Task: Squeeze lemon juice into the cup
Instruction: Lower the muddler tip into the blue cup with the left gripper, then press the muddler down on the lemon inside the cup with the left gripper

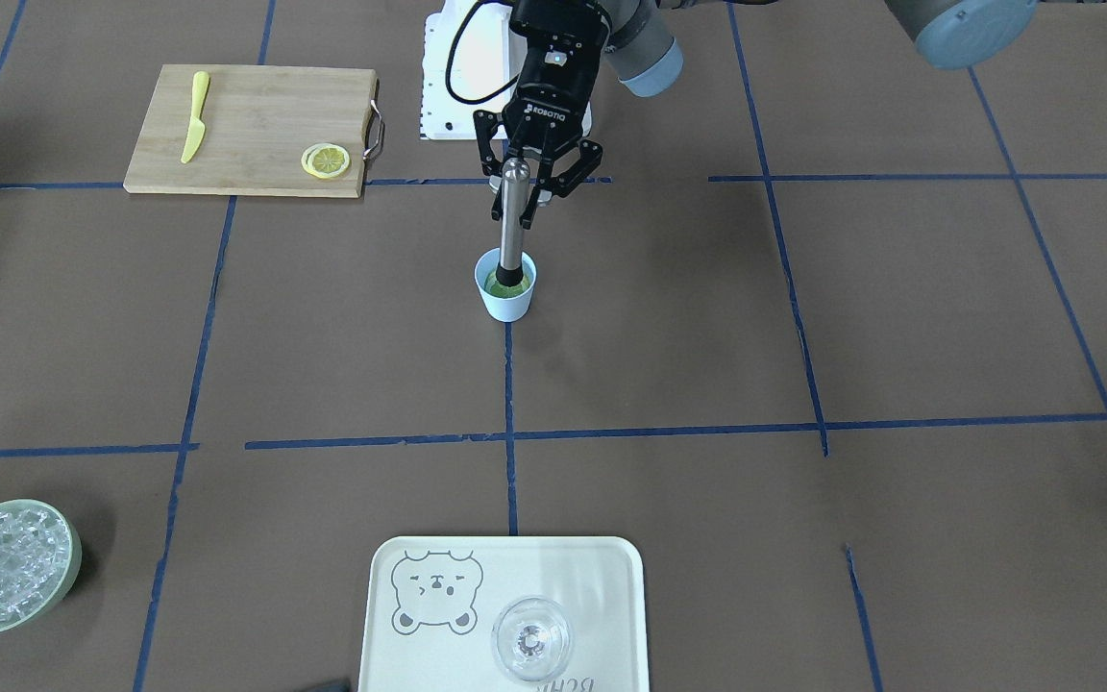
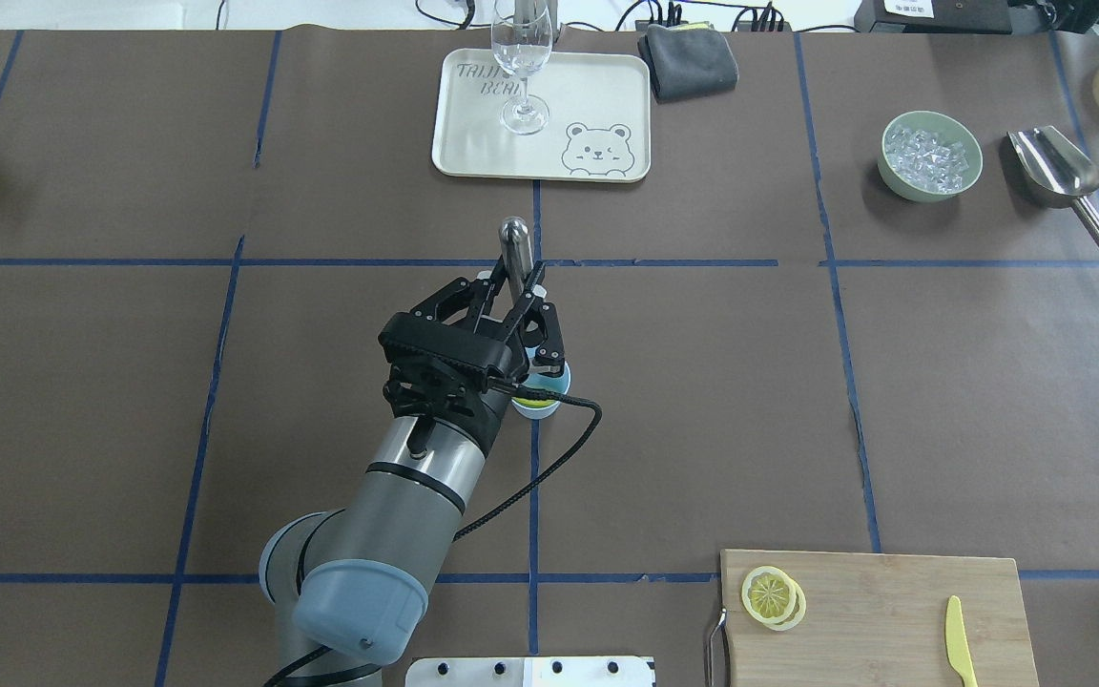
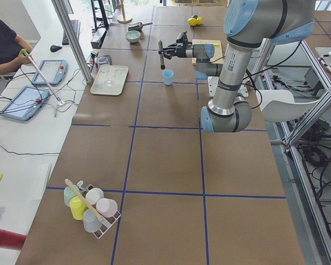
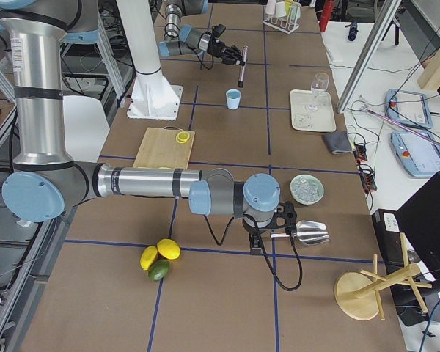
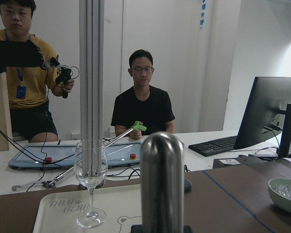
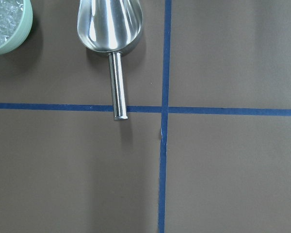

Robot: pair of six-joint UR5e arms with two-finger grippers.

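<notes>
Left claw (image 1: 513,213) of mine is clenched on the metal muddler (image 1: 511,245), which is held straight up above the blue cup (image 1: 505,303).

My right claw (image 4: 262,238) hangs far off over the ice scoop (image 2: 1050,164) by the green bowl (image 2: 886,162), and it is open. The wooden cutting board (image 2: 893,611) sits on my right side, well apart from the cup. The lemon slices (image 2: 771,595) lie flat on its end nearer the cup, and the yellow knife (image 2: 958,639) is near the other end. Under the muddler's black tip, in the cup, is something yellow-green, and I cannot tell if it is lemon. The muddler's long side runs up and down, right over the cup, so I think the squeeze is a push straight down.
</notes>
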